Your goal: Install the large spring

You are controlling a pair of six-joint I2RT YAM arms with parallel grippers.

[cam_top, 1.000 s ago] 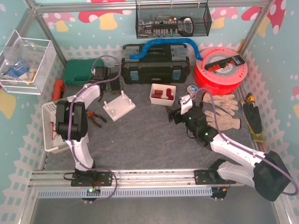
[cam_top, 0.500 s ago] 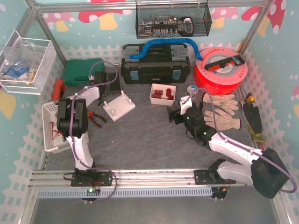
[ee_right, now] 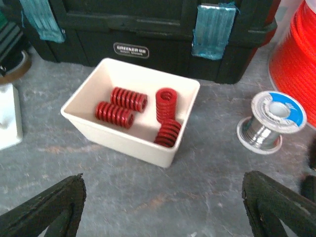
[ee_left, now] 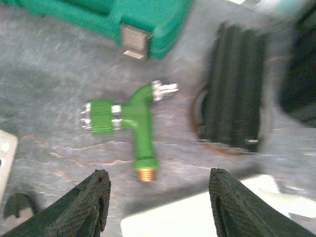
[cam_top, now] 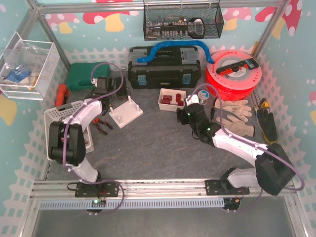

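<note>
A white bin (ee_right: pixel 129 136) holds several red springs (ee_right: pixel 121 114); they look alike in size. The bin also shows in the top view (cam_top: pixel 172 100), in front of the black toolbox. My right gripper (ee_right: pixel 163 207) is open and empty, just in front of the bin; in the top view (cam_top: pixel 183 115) it is at the bin's near right corner. A white fixture with upright pegs (cam_top: pixel 125 111) lies to the left. My left gripper (ee_left: pixel 159 197) is open and empty over the fixture's far edge (ee_left: pixel 197 217); in the top view (cam_top: pixel 105 93) it is behind the fixture's left side.
A green fitting (ee_left: pixel 133 118), a black roll (ee_left: pixel 234 113) and a green case (ee_left: pixel 123 15) lie beyond my left gripper. A solder spool (ee_right: pixel 271 121), black toolbox (cam_top: pixel 164 69), red filament reel (cam_top: pixel 233 73), gloves (cam_top: pixel 236 118), pliers (cam_top: pixel 101 126) and white basket (cam_top: pixel 59 133) surround the mat.
My right gripper has moved back and left, closer to the spring bin. My left arm has swung its elbow out to the left; its gripper stays near the fixture's far left edge.
</note>
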